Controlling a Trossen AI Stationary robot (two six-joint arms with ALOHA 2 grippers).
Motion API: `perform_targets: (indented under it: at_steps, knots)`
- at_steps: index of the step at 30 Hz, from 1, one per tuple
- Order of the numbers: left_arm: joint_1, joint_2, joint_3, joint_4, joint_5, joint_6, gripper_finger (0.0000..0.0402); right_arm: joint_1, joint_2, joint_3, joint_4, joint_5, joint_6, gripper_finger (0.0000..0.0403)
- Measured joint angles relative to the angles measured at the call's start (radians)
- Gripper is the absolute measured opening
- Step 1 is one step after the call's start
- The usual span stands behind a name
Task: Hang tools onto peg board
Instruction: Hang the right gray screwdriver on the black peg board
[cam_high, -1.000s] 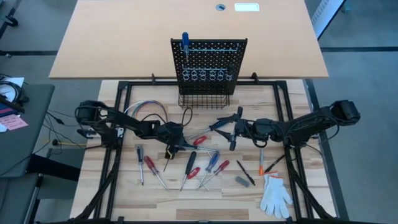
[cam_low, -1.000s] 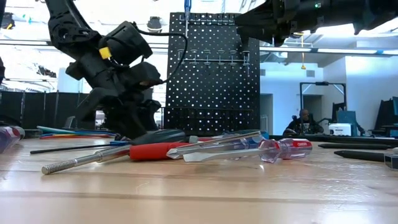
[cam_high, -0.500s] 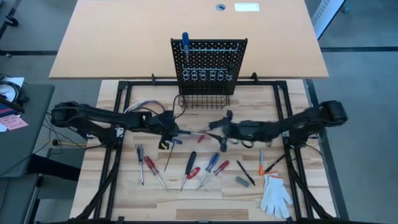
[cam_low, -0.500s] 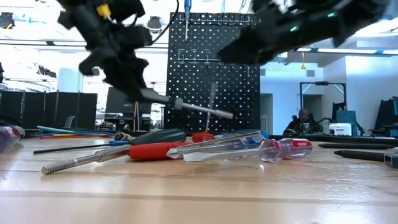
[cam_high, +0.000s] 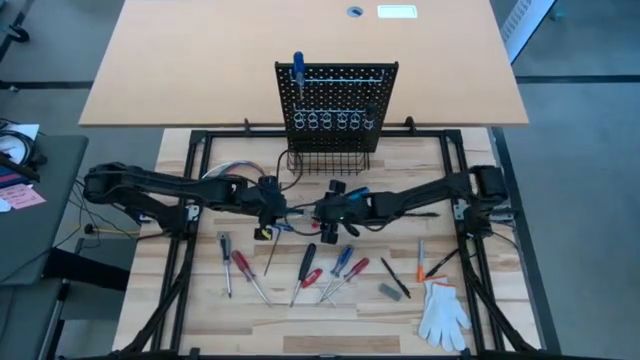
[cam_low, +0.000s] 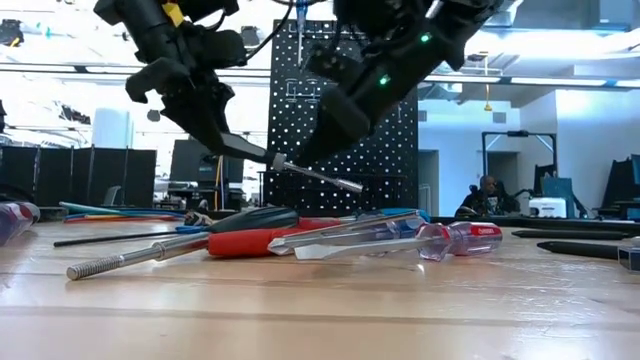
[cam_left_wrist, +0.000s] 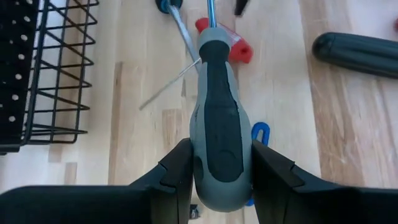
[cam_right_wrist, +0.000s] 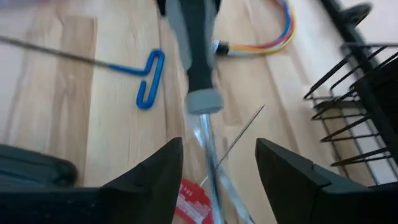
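My left gripper (cam_high: 270, 207) (cam_left_wrist: 215, 163) is shut on a screwdriver (cam_high: 296, 211) with a grey-and-black handle, held above the table's middle. My right gripper (cam_high: 324, 211) (cam_right_wrist: 217, 171) stands open, with the screwdriver's thin metal shaft (cam_right_wrist: 209, 146) running between its fingers, apart from both. The peg board (cam_high: 336, 100) stands upright at the far edge, a blue-handled screwdriver (cam_high: 297, 66) hanging from its top row. Several other tools (cam_high: 305, 265) lie flat on the wood near the front. My left gripper pinches the rear end of the screwdriver's handle (cam_left_wrist: 214, 140) between its two fingers (cam_left_wrist: 179, 167). It comes from the table's left, slanting down, with the fingers lying along the handle. The screwdriver sticks out ahead of them, its shaft (cam_low: 320, 177) slanting down toward the table's right, clear of the table.
A black wire basket (cam_high: 325, 160) sits at the peg board's foot. A loop of coloured wires (cam_high: 240, 176) lies at the far left, and a white glove (cam_high: 442, 312) at the near right. A blue hex key (cam_right_wrist: 148, 84) and a red-handled screwdriver (cam_left_wrist: 231, 45) lie under the grippers.
My left gripper has risen from the table with the grey-and-black screwdriver, now lifted clear and pointing toward the table's right. My right gripper has swung down and toward the table's left, until its fingers stand on either side of the shaft.
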Motion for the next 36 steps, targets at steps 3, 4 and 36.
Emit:
perform_targets:
  at_steps: [3,4,36]
  knots:
    - [-0.007,-0.001,0.0,-0.014,0.0,-0.007,0.0109,0.0,0.02,0.02,-0.028,0.001,0.004,0.0182]
    - [-0.007,0.0,0.0,-0.012,0.001,-0.01,0.0109,0.0,0.021,0.022,-0.023,0.001,0.007,0.0173]
    - [-0.006,-0.14,-0.065,-0.013,-0.012,-0.031,0.0141,-0.06,-0.08,-0.225,0.245,-0.073,0.047,0.0004]
